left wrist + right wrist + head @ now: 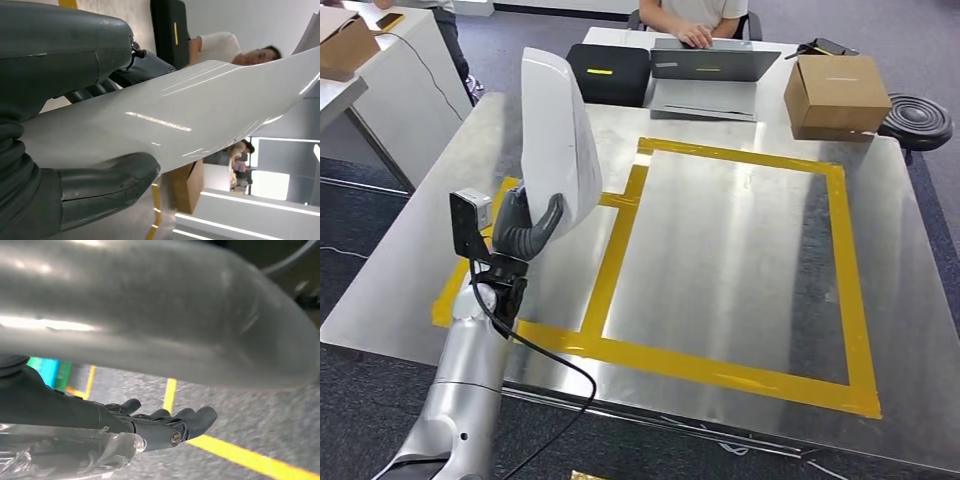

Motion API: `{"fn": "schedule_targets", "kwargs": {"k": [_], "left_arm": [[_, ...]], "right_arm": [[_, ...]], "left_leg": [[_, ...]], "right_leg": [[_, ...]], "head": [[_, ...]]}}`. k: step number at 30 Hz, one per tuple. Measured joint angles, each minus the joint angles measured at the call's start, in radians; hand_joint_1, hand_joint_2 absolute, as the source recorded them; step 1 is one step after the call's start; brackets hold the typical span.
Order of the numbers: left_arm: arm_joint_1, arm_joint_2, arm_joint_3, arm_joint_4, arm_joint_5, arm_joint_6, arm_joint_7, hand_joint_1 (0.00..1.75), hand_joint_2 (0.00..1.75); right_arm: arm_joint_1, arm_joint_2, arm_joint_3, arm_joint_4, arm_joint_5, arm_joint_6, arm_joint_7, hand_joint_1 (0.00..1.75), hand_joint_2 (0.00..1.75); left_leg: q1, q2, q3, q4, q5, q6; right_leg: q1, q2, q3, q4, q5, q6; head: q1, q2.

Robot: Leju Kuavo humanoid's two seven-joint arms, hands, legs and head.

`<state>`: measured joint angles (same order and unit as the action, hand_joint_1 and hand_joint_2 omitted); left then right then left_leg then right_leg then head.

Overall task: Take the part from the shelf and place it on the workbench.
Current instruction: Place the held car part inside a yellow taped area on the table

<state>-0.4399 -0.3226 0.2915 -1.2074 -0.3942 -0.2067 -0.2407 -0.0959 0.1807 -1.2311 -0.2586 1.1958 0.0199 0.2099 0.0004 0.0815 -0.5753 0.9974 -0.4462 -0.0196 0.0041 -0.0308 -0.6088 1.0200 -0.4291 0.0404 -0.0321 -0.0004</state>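
The white part (555,130) is gripped upright by the left hand (525,228) above the workbench (743,260); right hand (166,422) holds nothing.

1. Yellow tape (848,290) marks out a big rectangle on the metal, with a smaller taped box next to it, closer to the fingers than the big one.
2. A cardboard box (837,97) sits at the far corner, well away from the fingers.
3. An open grey laptop (712,65) is at the far edge, way beyond the fingertips, with a person (693,18) typing on it.
4. A black case (608,74) with a yellow strip sits just beside the laptop.
5. A black round stool (916,120) is off past the cardboard box.
6. Another white table (403,80) stands off to the side, with a brown box (346,45) on it.
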Motion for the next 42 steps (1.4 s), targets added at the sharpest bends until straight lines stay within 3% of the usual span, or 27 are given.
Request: {"fn": "schedule_targets", "kwargs": {"k": [2, 5, 6, 8, 12, 14, 19, 21, 23, 28, 31, 37, 42], "left_arm": [[-0.005, 0.0, -0.01, 0.024, -0.009, 0.002, 0.037, 1.75, 1.75], [-0.015, 0.002, -0.022, 0.069, -0.04, 0.021, 0.063, 1.75, 1.75], [-0.019, 0.003, -0.026, 0.082, -0.047, 0.026, 0.064, 1.75, 1.75], [-0.028, 0.003, -0.034, 0.104, -0.054, 0.034, 0.066, 1.75, 1.75], [-0.044, 0.004, -0.043, 0.138, -0.069, 0.059, 0.082, 1.75, 1.75], [-0.051, 0.004, -0.044, 0.155, -0.069, 0.069, 0.091, 1.75, 1.75], [-0.078, 0.008, -0.042, 0.227, -0.109, 0.076, 0.15, 1.75, 1.75], [-0.099, 0.018, -0.048, 0.278, -0.193, 0.114, 0.131, 1.75, 1.75], [-0.12, 0.03, -0.072, 0.306, -0.333, 0.18, 0.132, 1.75, 1.75], [-0.178, 0.071, -0.157, 0.299, -0.901, 0.348, 0.345, 1.75, 1.75], [-0.193, 0.123, -0.219, 0.269, -1.136, 0.388, 0.396, 1.75, 1.75], [-0.219, 0.252, -0.41, 0.269, -1.176, 0.441, 0.481, 1.75, 1.75], [-0.226, 0.308, -0.506, 0.282, -1.177, 0.451, 0.493, 1.75, 1.75]], "right_arm": [[0.002, -0.004, 0.0, 0.0, 0.005, -0.013, 0.009, 0.0, 0.0], [0.001, -0.01, 0.001, 0.0, 0.007, -0.017, 0.013, 0.0, 0.0], [0.001, -0.012, 0.001, 0.0, 0.008, -0.017, 0.013, 0.0, 0.0], [0.002, -0.014, 0.001, 0.0, 0.008, -0.017, 0.014, 0.0, 0.0], [0.002, -0.016, 0.001, 0.0, 0.006, -0.012, 0.009, 0.0, 0.0], [0.002, -0.016, 0.001, 0.0, 0.004, -0.012, 0.006, 0.0, 0.0], [0.002, -0.019, 0.002, 0.0, 0.009, -0.014, 0.014, 0.0, 0.0], [0.002, -0.022, 0.002, 0.0, 0.009, -0.008, 0.013, 0.0, 0.0], [0.003, -0.023, 0.002, 0.0, 0.009, -0.006, 0.01, 0.0, 0.0], [0.003, -0.01, 0.002, 0.0, 0.009, -0.022, 0.013, 0.0, 0.0], [0.004, 0.007, 0.002, 0.0, 0.01, -0.024, 0.017, 0.0, 0.0], [0.007, 0.022, 0.003, 0.0, 0.01, -0.022, 0.02, 0.0, 0.0], [0.008, 0.024, 0.003, 0.0, 0.01, -0.021, 0.02, 0.0, 0.0]], "left_leg": [[0.001, -0.003, 0.002, -0.004, 0.001, -0.003], [-0.001, -0.018, 0.006, -0.013, 0.006, 0.035], [-0.001, -0.018, 0.007, -0.015, 0.006, 0.041], [0.0, -0.018, 0.007, -0.018, 0.01, 0.032], [0.003, -0.018, 0.007, -0.024, 0.013, 0.0], [0.004, -0.018, 0.007, -0.024, 0.014, -0.006], [0.002, -0.018, 0.007, -0.024, 0.014, -0.006], [0.001, -0.019, 0.006, -0.023, 0.014, -0.005], [0.0, -0.019, 0.006, -0.023, 0.014, -0.005], [-0.001, -0.018, 0.006, -0.023, 0.015, -0.004], [-0.001, -0.019, 0.006, -0.023, 0.016, -0.005], [-0.001, -0.019, 0.005, -0.023, 0.017, -0.006], [-0.001, -0.019, 0.005, -0.023, 0.017, -0.006]], "right_leg": [[-0.002, 0.009, 0.001, -0.004, 0.003, -0.008], [-0.002, 0.019, 0.003, -0.007, 0.006, -0.007], [-0.001, 0.022, 0.002, -0.007, 0.006, -0.008], [0.0, 0.024, 0.0, -0.007, 0.005, -0.009], [0.002, 0.022, -0.003, -0.005, 0.005, -0.011], [0.002, 0.022, -0.003, -0.005, 0.006, -0.012], [-0.001, 0.021, -0.002, -0.005, 0.008, -0.011], [-0.003, 0.021, -0.002, -0.005, 0.009, -0.009], [-0.004, 0.021, -0.002, -0.005, 0.01, -0.008], [-0.004, 0.021, -0.002, -0.005, 0.012, -0.007], [-0.004, 0.021, -0.003, -0.005, 0.012, -0.007], [-0.003, 0.021, -0.003, -0.005, 0.012, -0.007], [-0.004, 0.021, -0.003, -0.005, 0.012, -0.007]], "head": [[-0.001, 0.0], [-0.003, 0.0], [-0.003, 0.0], [-0.003, 0.0], [-0.003, 0.0], [-0.002, 0.0], [-0.002, 0.0], [-0.002, 0.0], [-0.002, 0.0], [-0.002, 0.0], [-0.002, 0.0], [-0.002, 0.0], [-0.002, 0.0]]}}
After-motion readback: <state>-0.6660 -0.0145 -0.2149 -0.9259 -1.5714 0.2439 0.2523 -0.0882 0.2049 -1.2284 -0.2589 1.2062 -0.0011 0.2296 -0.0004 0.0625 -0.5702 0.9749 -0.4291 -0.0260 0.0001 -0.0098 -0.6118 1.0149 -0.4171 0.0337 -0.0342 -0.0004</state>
